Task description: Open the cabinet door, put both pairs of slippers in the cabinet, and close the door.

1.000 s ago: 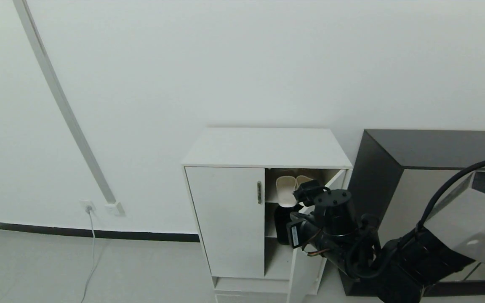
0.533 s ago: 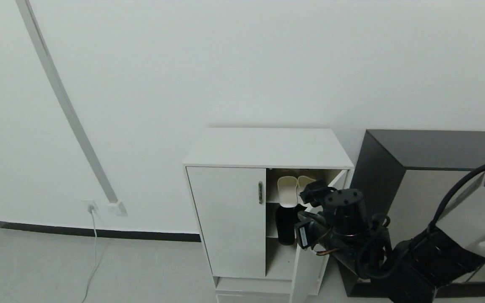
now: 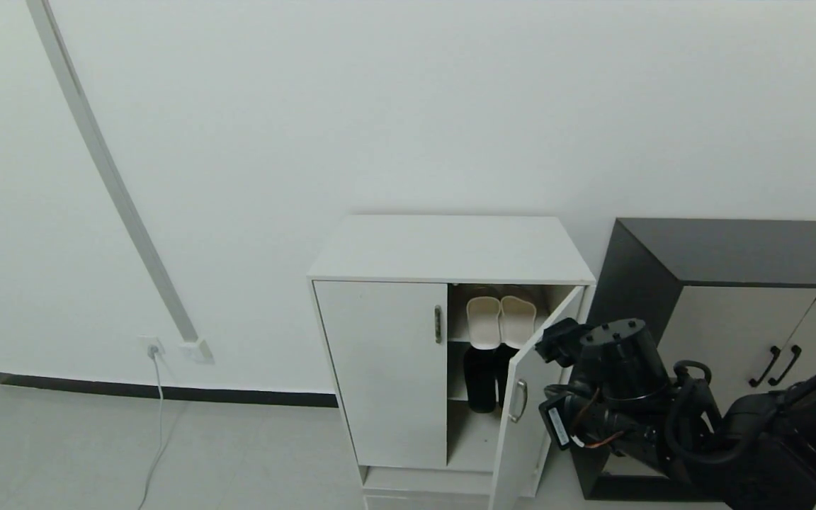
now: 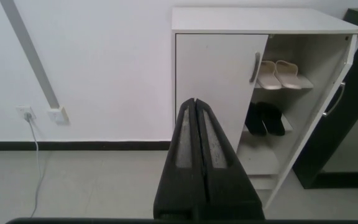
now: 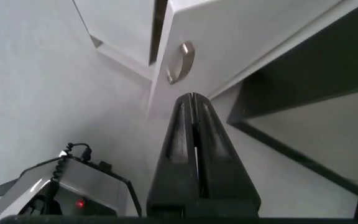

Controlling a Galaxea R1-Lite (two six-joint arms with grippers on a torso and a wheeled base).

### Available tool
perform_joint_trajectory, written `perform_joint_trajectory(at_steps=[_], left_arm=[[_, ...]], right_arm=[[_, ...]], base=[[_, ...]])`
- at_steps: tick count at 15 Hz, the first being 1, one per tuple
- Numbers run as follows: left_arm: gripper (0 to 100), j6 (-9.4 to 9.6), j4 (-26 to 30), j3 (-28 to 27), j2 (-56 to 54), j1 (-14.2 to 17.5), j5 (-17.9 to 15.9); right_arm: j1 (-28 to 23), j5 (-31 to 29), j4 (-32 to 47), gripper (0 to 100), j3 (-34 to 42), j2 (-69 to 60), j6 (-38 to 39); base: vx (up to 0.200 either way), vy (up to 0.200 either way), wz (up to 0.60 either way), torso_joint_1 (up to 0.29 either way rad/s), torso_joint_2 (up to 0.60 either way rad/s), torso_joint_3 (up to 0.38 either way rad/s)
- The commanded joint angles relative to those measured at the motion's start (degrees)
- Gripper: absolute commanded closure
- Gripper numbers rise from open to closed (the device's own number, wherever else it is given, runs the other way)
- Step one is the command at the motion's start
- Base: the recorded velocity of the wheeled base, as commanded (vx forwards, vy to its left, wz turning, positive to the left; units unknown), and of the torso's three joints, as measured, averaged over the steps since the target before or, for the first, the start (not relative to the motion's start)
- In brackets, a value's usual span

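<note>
White cabinet [image 3: 450, 248], right door [image 3: 521, 446] ajar, cream slippers [image 3: 500, 320] shelved above black slippers [image 3: 480, 379]

Count at 6 o'clock: one white cabinet [image 3: 450, 248] with two doors, one closed door [image 3: 380, 368] and one open door [image 3: 532, 397]. Inside: one pair of cream slippers [image 3: 501, 320] on the upper shelf and one pair of black slippers [image 3: 487, 375] below it, two pairs in all. At 4 o'clock, one dark cabinet [image 3: 734, 244] with two handles [image 3: 767, 367]; at 8 o'clock, one wall socket [image 3: 147, 347] with one cord [image 3: 156, 425].
</note>
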Motion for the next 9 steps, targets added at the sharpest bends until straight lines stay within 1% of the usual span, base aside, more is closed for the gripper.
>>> perform_joint_trajectory(at_steps=[1,6,9], left_arm=[[100,0.01,0.0,0.0,0.1,0.0,0.0],[100,-0.17,0.0,0.0,0.1,0.0,0.0],[100,-0.17,0.0,0.0,0.1,0.0,0.0]], right_arm=[[0.0,0.0,0.0,100,0.1,-0.5,0.0],[0.0,-0.1,0.5,100,0.7,0.4,-0.1],[0.0,-0.1,0.3,100,0.7,1.2,-0.1]], base=[[0.2,0.0,0.0,-0.007,0.0,0.007],[0.2,0.0,0.0,0.007,0.0,0.002],[0.0,0.0,0.0,0.0,0.0,0.0]])
